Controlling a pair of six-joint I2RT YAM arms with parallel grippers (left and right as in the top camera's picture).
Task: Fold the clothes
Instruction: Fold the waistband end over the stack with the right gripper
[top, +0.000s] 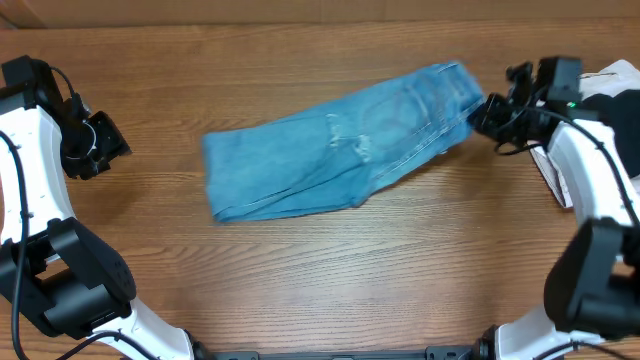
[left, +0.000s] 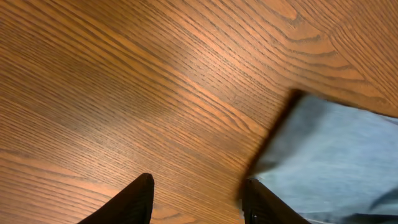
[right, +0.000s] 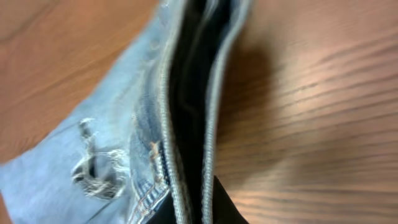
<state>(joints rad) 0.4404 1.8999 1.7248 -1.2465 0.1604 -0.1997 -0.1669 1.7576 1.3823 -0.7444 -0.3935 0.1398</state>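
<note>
The clothes, light-blue jeans (top: 340, 145), lie folded in a slanted band across the middle of the wooden table (top: 330, 270). A frayed rip shows in the denim (right: 93, 171). My right gripper (top: 482, 115) is at the band's upper right end. In the right wrist view it (right: 196, 202) is shut on the stacked denim edges (right: 186, 93), which rise between its dark fingers. My left gripper (top: 112, 148) hovers left of the jeans, apart from them. Its jaws (left: 198, 182) stand open over bare wood, and the corner of the jeans (left: 336, 149) lies beside the right finger (left: 261, 202).
Off-white and black items (top: 612, 85) lie at the table's right edge, behind my right arm. A white piece (top: 552, 175) sits just under that arm. Bare wood stretches in front of the jeans to the near edge.
</note>
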